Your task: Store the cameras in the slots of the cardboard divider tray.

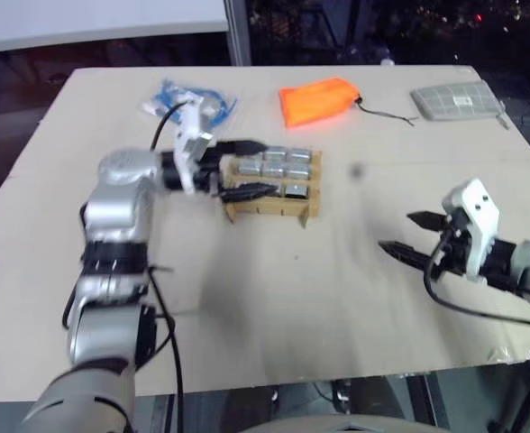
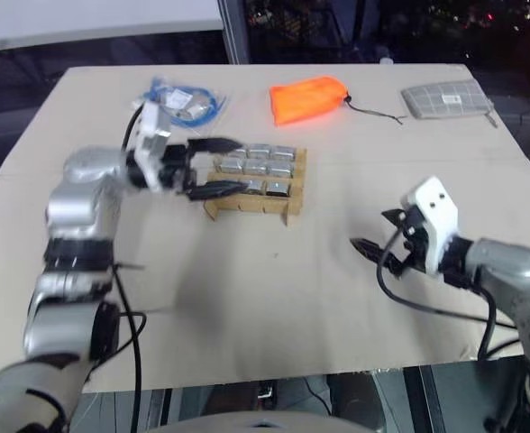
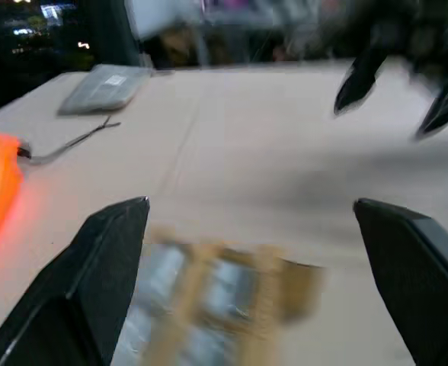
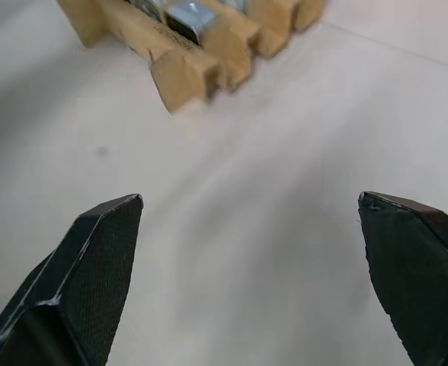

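The cardboard divider tray [image 1: 306, 215] sits mid-table, and several silver-grey cameras [image 1: 287, 169] fill its slots. My left gripper [image 1: 250, 168] hovers over the tray's left side, pointing right, open with nothing between its fingers [image 3: 94, 282]. The left wrist view looks down on the tray [image 3: 296, 284] and cameras [image 3: 159, 268] just past the fingers. My right gripper [image 1: 411, 234] hangs open and empty above bare table at the right, well apart from the tray. In its wrist view a corner of the tray [image 4: 178, 76] with a camera [image 4: 190, 15] lies far ahead.
An orange pouch [image 1: 317, 100] lies behind the tray, a grey gridded pouch [image 1: 456, 99] at the far right corner, and a bagged blue cable [image 1: 186, 101] at the back left. Bare tabletop [image 1: 355, 307] spreads between tray and right gripper.
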Controlling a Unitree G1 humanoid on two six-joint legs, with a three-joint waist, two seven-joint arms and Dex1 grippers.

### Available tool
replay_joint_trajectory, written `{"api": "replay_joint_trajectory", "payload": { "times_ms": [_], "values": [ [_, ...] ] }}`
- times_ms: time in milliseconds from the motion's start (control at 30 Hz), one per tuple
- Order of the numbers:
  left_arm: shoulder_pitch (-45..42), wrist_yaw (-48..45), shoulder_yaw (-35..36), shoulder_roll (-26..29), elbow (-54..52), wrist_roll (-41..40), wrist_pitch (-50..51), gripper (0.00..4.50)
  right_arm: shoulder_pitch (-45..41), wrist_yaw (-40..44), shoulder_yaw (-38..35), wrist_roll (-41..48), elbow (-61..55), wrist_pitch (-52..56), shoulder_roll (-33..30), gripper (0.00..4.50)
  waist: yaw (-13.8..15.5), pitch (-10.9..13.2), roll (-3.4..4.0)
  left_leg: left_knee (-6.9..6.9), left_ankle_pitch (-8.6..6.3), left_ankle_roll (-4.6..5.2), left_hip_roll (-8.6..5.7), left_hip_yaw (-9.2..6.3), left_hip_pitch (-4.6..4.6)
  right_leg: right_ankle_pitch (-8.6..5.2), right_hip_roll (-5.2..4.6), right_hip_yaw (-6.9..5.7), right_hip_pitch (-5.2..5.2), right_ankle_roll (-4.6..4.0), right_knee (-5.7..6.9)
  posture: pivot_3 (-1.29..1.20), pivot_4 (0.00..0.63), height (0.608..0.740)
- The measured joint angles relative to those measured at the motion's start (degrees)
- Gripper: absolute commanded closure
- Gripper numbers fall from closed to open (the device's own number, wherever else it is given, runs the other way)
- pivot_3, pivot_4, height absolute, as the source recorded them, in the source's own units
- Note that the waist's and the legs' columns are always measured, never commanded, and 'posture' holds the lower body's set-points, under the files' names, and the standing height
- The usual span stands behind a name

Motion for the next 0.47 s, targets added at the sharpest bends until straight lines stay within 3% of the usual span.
{"api": "replay_joint_trajectory", "payload": {
  "times_ms": [100,167,267,367,467],
  "values": [
    [17.8,8.1,5.7,1.4,-13.0,-0.6,2.6,0.04,7.9,4.2,-0.9,-4.7,5.5,-12.4,2.1,0.0,0.2,0.0,0.0,-0.01,-0.03,0.04,-0.05,0.08,0.87,0.0,-0.05,0.07,0.84,0.04,-0.04,0.0,0.15,0.74],
    [23.5,11.4,7.6,0.0,-16.2,-1.7,4.3,0.04,9.5,5.8,-1.1,-5.8,7.5,-16.5,3.2,0.0,0.4,0.0,-0.02,-0.01,-0.14,0.23,-0.02,0.02,0.91,0.01,-0.05,0.02,0.89,0.03,-0.05,0.0,0.15,0.74],
    [33.4,20.0,10.8,-6.9,-23.1,-3.5,3.4,0.04,11.4,9.6,-1.1,-6.9,12.6,-26.8,8.1,0.0,0.6,-0.2,-0.19,0.05,-0.04,0.09,0.01,0.0,1.1,0.04,-0.02,0.06,0.99,0.03,0.1,0.0,0.15,0.74],
    [42.9,22.3,10.0,-8.7,-25.4,-2.3,-0.5,0.04,13.4,12.5,-0.8,-8.8,17.9,-34.2,9.9,0.0,0.4,-0.2,-0.19,-0.15,-0.05,0.11,0.0,0.18,1.74,0.02,0.0,0.22,1.47,-0.01,0.08,0.0,0.15,0.74],
    [48.6,24.8,8.9,-10.0,-25.8,-0.7,-3.9,0.04,13.9,14.4,0.6,-10.8,22.6,-39.3,10.2,0.0,0.4,-0.2,-0.15,-0.16,-0.05,0.1,0.05,0.17,1.81,-0.11,0.01,0.23,1.47,-0.23,0.11,0.0,0.15,0.74]
  ]
}}
